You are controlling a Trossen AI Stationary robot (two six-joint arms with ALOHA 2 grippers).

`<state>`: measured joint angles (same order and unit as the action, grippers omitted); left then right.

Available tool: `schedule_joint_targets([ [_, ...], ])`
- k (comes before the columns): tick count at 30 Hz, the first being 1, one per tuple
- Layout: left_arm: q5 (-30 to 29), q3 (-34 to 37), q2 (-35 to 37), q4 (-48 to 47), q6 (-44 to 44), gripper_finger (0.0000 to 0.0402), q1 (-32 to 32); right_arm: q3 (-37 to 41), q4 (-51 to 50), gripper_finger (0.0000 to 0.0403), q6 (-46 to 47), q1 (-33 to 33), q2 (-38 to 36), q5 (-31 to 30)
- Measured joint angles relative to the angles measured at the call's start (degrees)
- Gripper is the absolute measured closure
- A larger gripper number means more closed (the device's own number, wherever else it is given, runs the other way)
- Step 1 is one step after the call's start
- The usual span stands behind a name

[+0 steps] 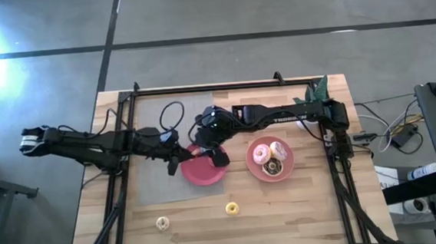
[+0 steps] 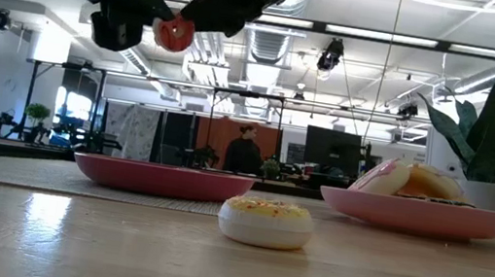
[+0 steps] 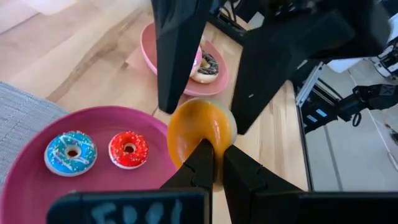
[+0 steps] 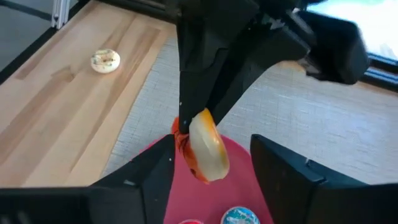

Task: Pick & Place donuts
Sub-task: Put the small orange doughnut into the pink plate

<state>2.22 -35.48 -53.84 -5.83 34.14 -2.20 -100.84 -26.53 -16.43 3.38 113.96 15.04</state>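
My left gripper (image 3: 217, 163) is shut on the small orange donut (image 3: 200, 130), which hangs in the air above the red plate (image 1: 204, 173), as the low view also shows for the orange donut (image 2: 175, 34). My right gripper (image 4: 212, 143) is open, with one finger on each side of that donut; whether they touch it I cannot tell. A blue donut (image 3: 70, 153) and a red donut (image 3: 129, 149) lie flat on the red plate. The pink plate (image 1: 270, 172) carries the larger donuts (image 1: 269, 153). My left gripper pinches the orange donut between its two fingers at the rim (image 3: 205, 144). The fingers come roughly level from the table's left. The donut stands on edge, lifted clear above the red plate.
A yellow donut (image 1: 232, 208) and a cream donut (image 1: 162, 223) lie on the bare wood toward the near edge. A grey mat (image 1: 157, 184) sits under the red plate. Black frame rails run along both table sides, and a plant (image 1: 316, 92) stands at the far right corner.
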Motion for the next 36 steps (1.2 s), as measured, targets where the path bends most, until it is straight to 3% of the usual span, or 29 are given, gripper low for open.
schedule_joint_targets([
  [9, -0.29, -0.03, -0.09, 0.75, -0.96, 0.0401, 0.26, 0.00, -0.91, 0.0285, -0.26, 0.00, -0.01, 0.06],
  [14, -3.24, -0.02, -0.14, 0.77, -1.01, 0.0399, 0.26, 0.00, -1.80, 0.0341, 0.97, 0.03, -0.01, -0.01],
  [19, -7.58, -0.03, -0.12, -0.13, 0.28, 0.0351, 0.26, 0.00, -3.50, 0.0387, 3.30, 0.34, -0.01, -0.06],
  [24, -8.50, -0.03, 0.52, -4.66, 2.94, 0.0273, 0.28, 0.17, -5.19, 0.0392, 7.93, 1.02, 0.01, 0.71],
  [27, -8.63, -0.01, 1.34, -11.51, 5.61, 0.0239, 0.03, 0.22, -6.26, 0.0393, 15.69, 1.64, 0.94, 3.00],
  [31, -9.04, 0.03, 3.11, -18.91, 8.89, 0.0224, -2.29, 0.28, -7.34, 0.0392, 28.46, 1.99, 4.66, 9.20],
  [36, -15.32, 0.08, 5.30, -22.83, 11.24, 0.0223, -7.48, 0.09, -7.68, 0.0377, 40.97, 1.29, 10.34, 13.04],
])
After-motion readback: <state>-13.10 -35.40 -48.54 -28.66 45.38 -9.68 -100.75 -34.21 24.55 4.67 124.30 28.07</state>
